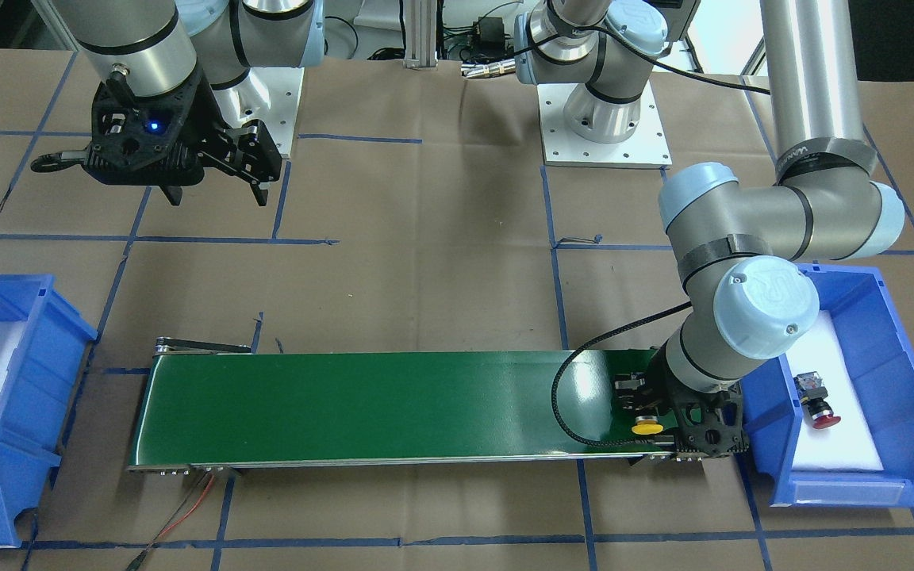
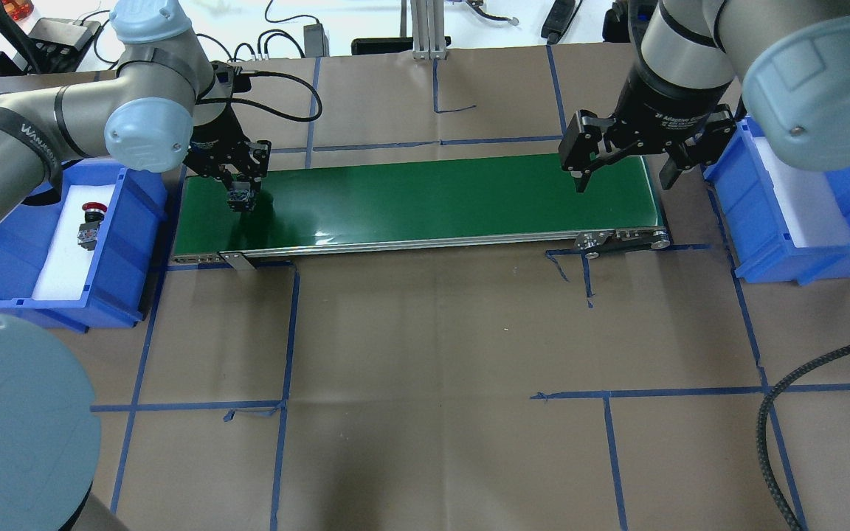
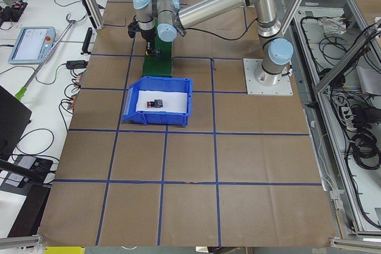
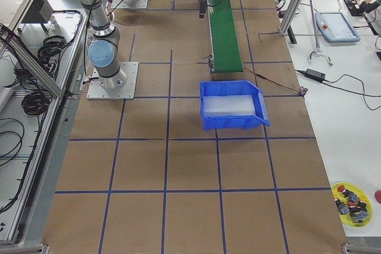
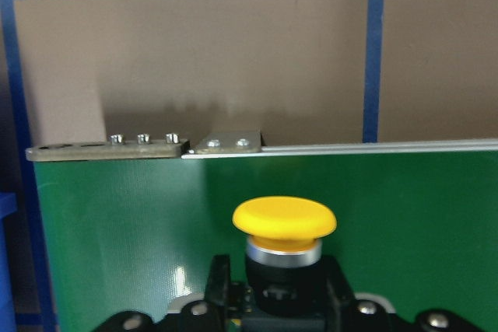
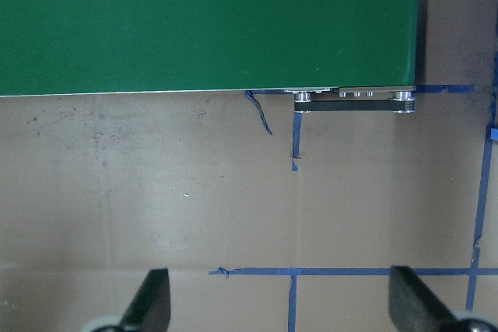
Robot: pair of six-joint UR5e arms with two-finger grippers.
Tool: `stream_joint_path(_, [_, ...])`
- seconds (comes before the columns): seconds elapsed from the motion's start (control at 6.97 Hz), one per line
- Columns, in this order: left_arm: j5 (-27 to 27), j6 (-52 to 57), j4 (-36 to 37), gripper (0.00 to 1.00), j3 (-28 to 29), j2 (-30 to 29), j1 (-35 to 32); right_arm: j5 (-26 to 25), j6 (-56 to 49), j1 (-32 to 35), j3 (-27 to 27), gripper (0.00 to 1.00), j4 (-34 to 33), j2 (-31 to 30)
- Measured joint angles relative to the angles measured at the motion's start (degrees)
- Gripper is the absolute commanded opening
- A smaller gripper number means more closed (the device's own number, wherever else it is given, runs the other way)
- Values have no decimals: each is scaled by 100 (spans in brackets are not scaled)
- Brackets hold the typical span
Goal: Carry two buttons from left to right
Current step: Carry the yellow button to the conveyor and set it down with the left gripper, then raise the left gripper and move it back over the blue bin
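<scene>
Left wrist-mounted view showed you the yellow button (image 5: 284, 219) clamped in the jaws of the left gripper (image 1: 649, 414), its cap pointing away from the robot, at the left end of the green conveyor belt (image 2: 432, 195). You could not confirm whether it touched the belt. The red button (image 1: 818, 403) lay on white foam (image 1: 846, 444) in the left blue bin (image 1: 901, 373), just beside that belt end. The right gripper (image 2: 623, 177) hung raised near the belt's right end, jaws wide and holding nothing, close to the right blue bin (image 2: 764, 243). Bins and belt stood on the bench (image 2: 432, 332).
</scene>
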Motion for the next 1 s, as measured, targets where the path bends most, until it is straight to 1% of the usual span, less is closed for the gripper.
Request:
stream_joint_path(0.14, [-6, -131, 42, 4, -82, 31, -1, 2, 4, 0, 0, 100, 0, 0])
stream_joint_path(0.29, [-12, -347, 58, 20, -143, 45, -1, 1, 10, 0, 0, 100, 0, 0])
stream_joint_path(0.43, [-14, -485, 63, 99, -190, 53, 1, -3, 16, 0, 0, 100, 0, 0])
stream_joint_path(0.72, [-25, -543, 75, 100, -187, 72, 18, -4, 26, 0, 0, 100, 0, 0])
stream_joint_path(1.0, [-6, -484, 58, 100, -13, 177, 45, 2, 29, 0, 0, 100, 0, 0])
